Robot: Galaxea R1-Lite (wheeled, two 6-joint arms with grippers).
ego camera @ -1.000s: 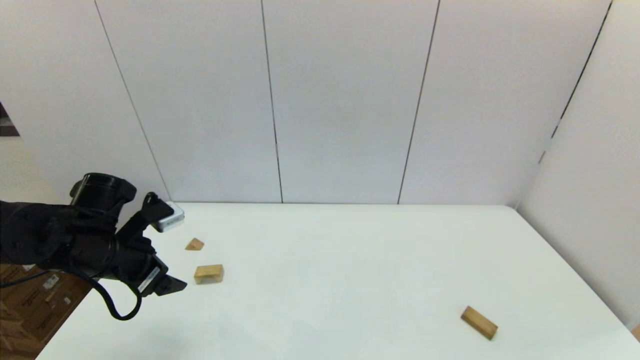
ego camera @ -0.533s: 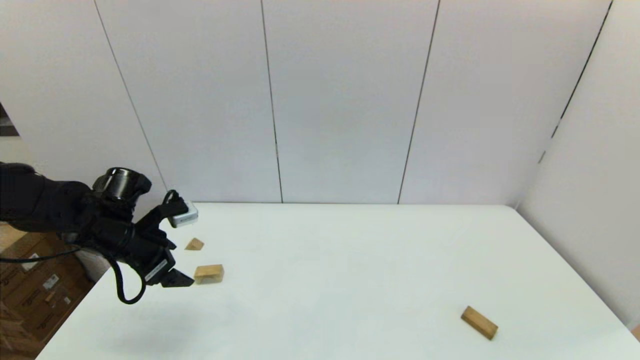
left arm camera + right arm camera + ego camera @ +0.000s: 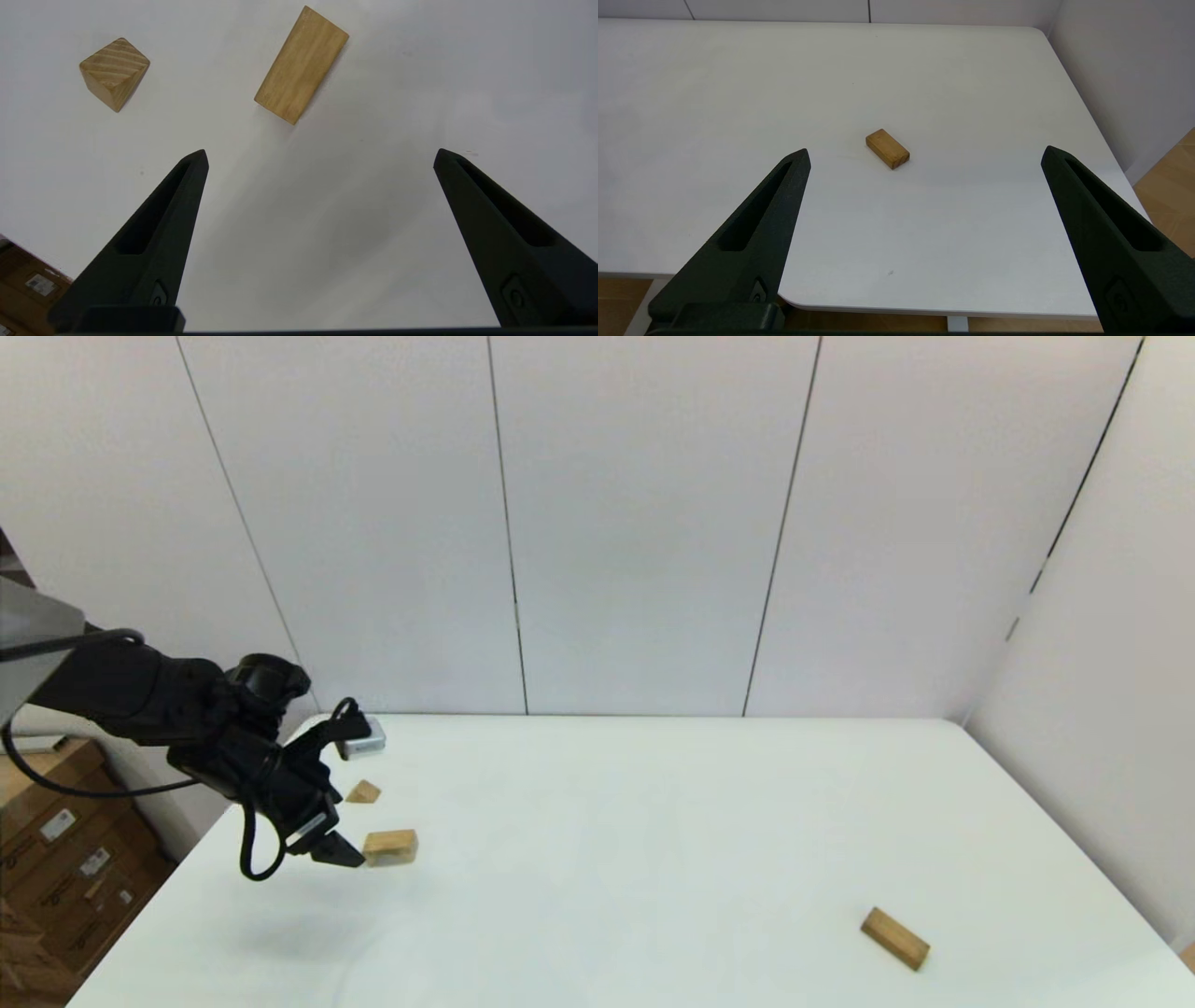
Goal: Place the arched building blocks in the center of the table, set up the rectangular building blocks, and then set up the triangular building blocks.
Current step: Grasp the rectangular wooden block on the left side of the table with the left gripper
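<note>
The arched block [image 3: 389, 847] lies at the left of the white table [image 3: 653, 821], with the small triangular block [image 3: 363, 792] just behind it. My left gripper [image 3: 336, 852] hangs open above the table, right beside the arched block on its left. In the left wrist view the gripper [image 3: 321, 156] has bare table between its fingers, and the arched block [image 3: 302, 65] and the triangular block [image 3: 114, 73] lie beyond the tips. The block's hollow does not show. The rectangular block [image 3: 894, 938] lies flat at the near right. My right gripper [image 3: 924, 154] is open, hanging short of the near table edge and facing the rectangular block [image 3: 887, 148].
Cardboard boxes [image 3: 56, 859] stand on the floor past the table's left edge. Grey wall panels [image 3: 635, 523] close off the back, and a side wall [image 3: 1102, 709] runs along the right edge.
My left arm has swung forward and to the right, which brought its open fingers up beside the arched block. None of the blocks has moved.
</note>
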